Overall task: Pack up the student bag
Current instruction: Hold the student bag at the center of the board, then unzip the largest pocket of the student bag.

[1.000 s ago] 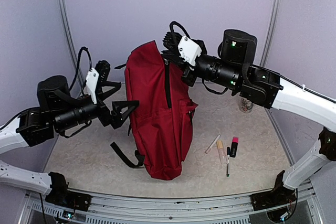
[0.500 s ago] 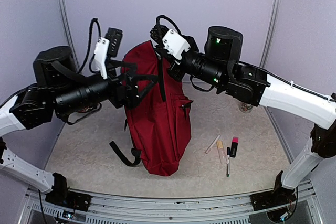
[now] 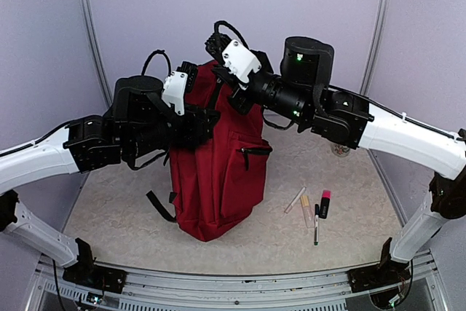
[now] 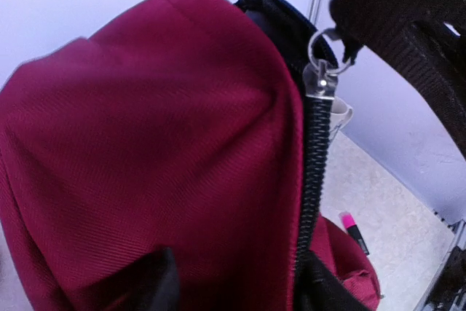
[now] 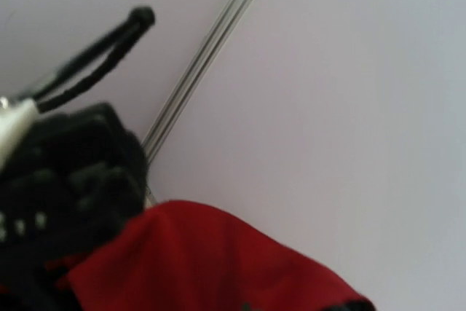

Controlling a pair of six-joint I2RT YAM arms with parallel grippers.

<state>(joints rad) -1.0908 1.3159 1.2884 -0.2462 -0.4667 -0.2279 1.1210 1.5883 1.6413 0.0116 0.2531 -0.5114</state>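
**Overhead view, near to far**

1. The desk (image 3: 109, 216) carries all items. Four writing tools lie in a loose group at 4 o'clock from the student bag (image 3: 218, 172):
   - a black pen (image 3: 316, 223), nearest
   - a pink-capped highlighter (image 3: 324, 204)
   - two pale markers (image 3: 305, 210), one touching the pen and the other apart
2. The student bag stands upright at the desk centre, with its front pocket (image 3: 244, 176) facing 3 o'clock. A black strap (image 3: 160, 207) trails onto the desk at 8 o'clock.
3. The left gripper (image 3: 207, 118) meets the bag's upper flank at 10 o'clock.
4. The right gripper (image 3: 220, 47) sits on the bag's top at 12 o'clock. Its arm crosses in from 3 o'clock and hides the bag's upper right shoulder.
5. A small clear container (image 3: 339, 148) stands at 2 o'clock, partly behind that arm.

**Left wrist view**

- This view shows the black zipper (image 4: 313, 165) running down the bag.
- The zipper's metal pull (image 4: 320, 78) is at the top, its ring against the right gripper.
- The left jaws stand apart with a fold of red fabric beside the zipper between them. Whether they pinch it cannot be told.

**Right wrist view**

- Red fabric, the dark blurred left gripper, the walls and a metal post are visible.
- The right jaws are fully closed at the bag's top. The contact point is visible in the left wrist view.
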